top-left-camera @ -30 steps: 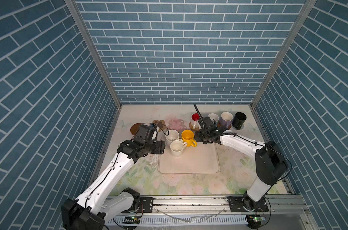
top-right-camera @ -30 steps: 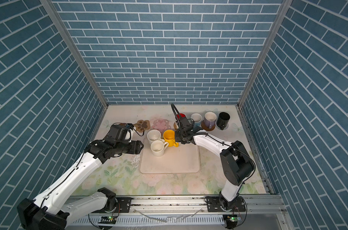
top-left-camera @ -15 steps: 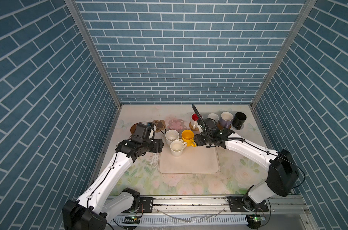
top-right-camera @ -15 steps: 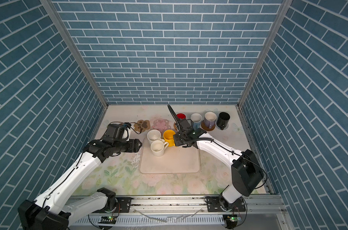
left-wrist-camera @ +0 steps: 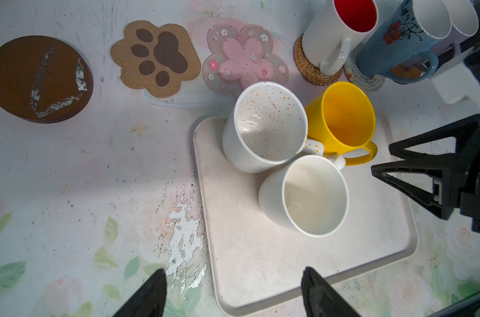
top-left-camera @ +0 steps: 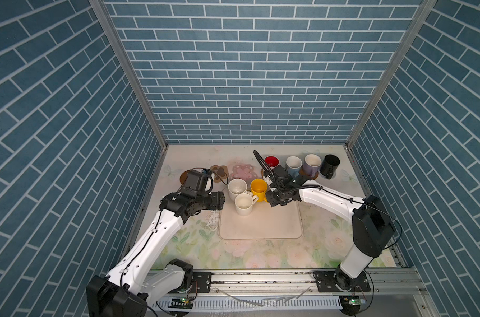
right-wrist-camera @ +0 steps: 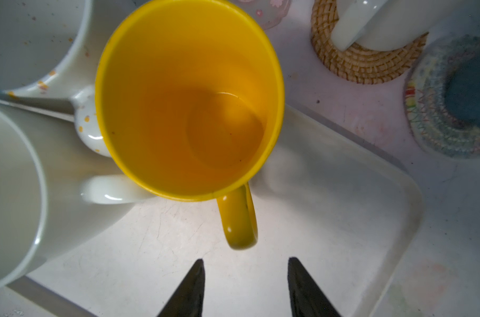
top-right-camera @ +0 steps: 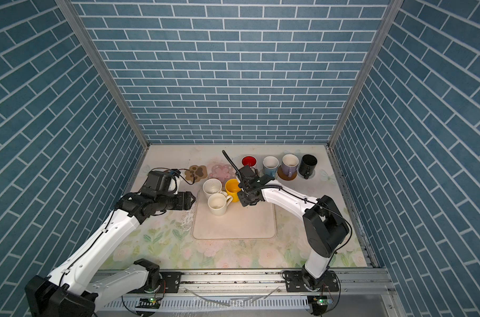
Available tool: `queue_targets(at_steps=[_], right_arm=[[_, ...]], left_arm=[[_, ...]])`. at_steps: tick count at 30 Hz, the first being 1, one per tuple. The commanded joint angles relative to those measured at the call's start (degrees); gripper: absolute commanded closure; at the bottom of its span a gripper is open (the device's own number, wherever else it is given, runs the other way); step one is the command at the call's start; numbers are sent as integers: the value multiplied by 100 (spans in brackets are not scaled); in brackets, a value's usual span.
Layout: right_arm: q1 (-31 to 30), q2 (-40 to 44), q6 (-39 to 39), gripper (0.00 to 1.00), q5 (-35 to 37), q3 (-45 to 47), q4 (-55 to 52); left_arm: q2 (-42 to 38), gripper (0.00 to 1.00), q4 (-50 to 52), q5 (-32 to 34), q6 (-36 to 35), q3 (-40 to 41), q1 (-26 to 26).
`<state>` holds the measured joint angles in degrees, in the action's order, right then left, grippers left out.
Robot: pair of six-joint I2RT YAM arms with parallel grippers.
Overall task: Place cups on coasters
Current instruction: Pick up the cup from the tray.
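Observation:
On the cream tray stand a yellow cup, a speckled cream cup and a plain cream cup, all touching. My right gripper is open and empty, its tips just short of the yellow handle. My left gripper hangs open over the tray's left corner. Three coasters lie bare: brown round, tan paw and pink flower. The red-inside cup stands on a rattan coaster.
Along the back right stand a light blue cup on a pale woven coaster, a lavender cup on a brown disc, and a black cup. Brick walls close in three sides. The tablecloth has a peeled patch beside the tray.
My right gripper has drawn back from the back row of cups and moved over the tray in front of the yellow cup's handle. The left arm has barely moved.

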<state>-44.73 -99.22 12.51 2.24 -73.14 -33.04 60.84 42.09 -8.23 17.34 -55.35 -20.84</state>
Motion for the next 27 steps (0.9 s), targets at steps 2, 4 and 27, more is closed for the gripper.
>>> queue_targets(at_steps=[2,4,27], right_arm=[[-2,-272,-289,52,-101,-372,-133],[0,-371,-326,53,-118,-426,-125],[-5,-534,-345,100,21,-605,-130]], left_arm=[[-42,21,-12,11,12,60,80],[-34,21,-24,-4,6,68,104],[-57,21,-16,6,7,77,159]])
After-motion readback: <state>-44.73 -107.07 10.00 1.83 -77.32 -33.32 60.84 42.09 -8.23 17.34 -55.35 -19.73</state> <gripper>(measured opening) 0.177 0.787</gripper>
